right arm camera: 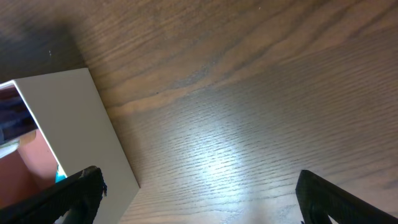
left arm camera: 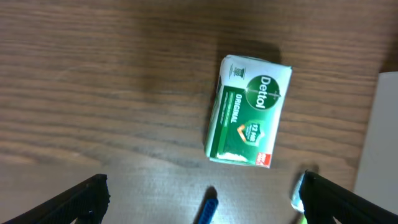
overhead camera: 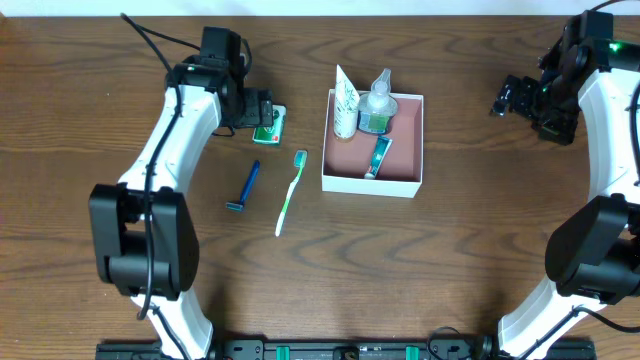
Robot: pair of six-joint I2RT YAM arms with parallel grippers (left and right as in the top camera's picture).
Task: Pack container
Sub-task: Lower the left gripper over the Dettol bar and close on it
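Colours only:
- table (overhead camera: pixel 450 260): dark brown, wavy wood grain, pale glare patch in the right wrist view
- container (overhead camera: pixel 372 184): white walls, dusty pink-brown inside
- soap box (left arm camera: pixel 249 112): green, white end, white lettering, round green logo, small red patch at one corner
- razor (overhead camera: pixel 245 186): blue
- toothbrush (overhead camera: pixel 290 195): green and white handle, pale blue bristles
- tube (overhead camera: pixel 345 100): white with green print
- bottle (overhead camera: pixel 378 105): clear top, teal-green lower part
- small tube (overhead camera: pixel 378 157): teal, red band near one end
- left arm (overhead camera: pixel 185 120), right arm (overhead camera: pixel 610 110): white shells, black joints
- left gripper (overhead camera: pixel 258 108), right gripper (overhead camera: pixel 505 98): black
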